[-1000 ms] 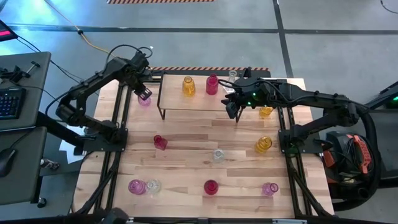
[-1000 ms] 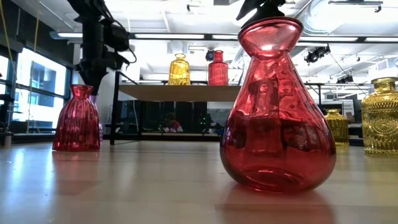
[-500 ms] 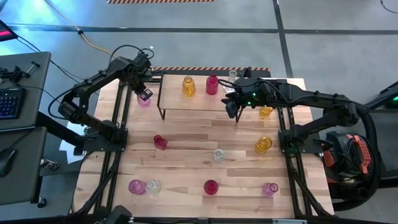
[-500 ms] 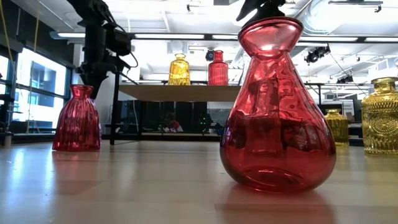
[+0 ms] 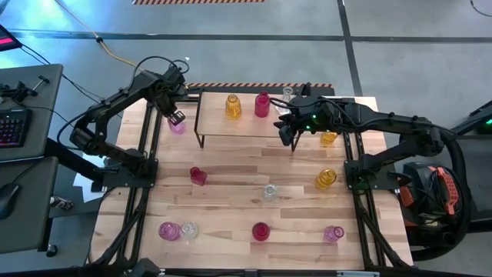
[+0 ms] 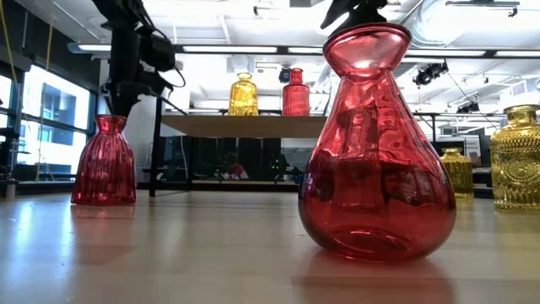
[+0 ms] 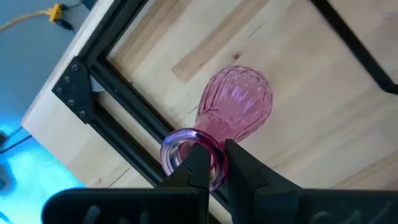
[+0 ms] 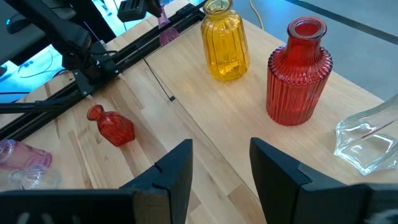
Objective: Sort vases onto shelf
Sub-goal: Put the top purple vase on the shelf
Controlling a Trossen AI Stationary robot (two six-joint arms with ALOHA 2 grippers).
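My left gripper (image 5: 176,118) is shut on a pink ribbed vase (image 7: 239,102) at the table's far left, beside the shelf's left end. The shelf (image 5: 246,123) stands at the far middle and carries an amber vase (image 5: 233,106), a red vase (image 5: 262,104) and a clear vase (image 8: 367,140). My right gripper (image 8: 221,168) is open and empty above the shelf's right part, short of the red vase (image 8: 298,71). More vases stand on the tabletop. My left gripper holds the pink vase by the rim of its mouth (image 7: 180,146), one finger inside the neck and the other outside. The fingers come from above, pointing down. The vase's body (image 7: 242,99) is below the fingers; I cannot tell whether its base is off the table.
On the table stand a red vase (image 5: 198,176), a clear one (image 5: 270,191), two amber ones (image 5: 325,179) (image 5: 329,137), and along the near edge pink (image 5: 169,230), clear (image 5: 189,229), red (image 5: 260,231) and pink (image 5: 334,233). Black frame rails (image 5: 146,154) run along both sides.
My left gripper has just shut on the pink vase's rim. My right gripper has kept still and open.
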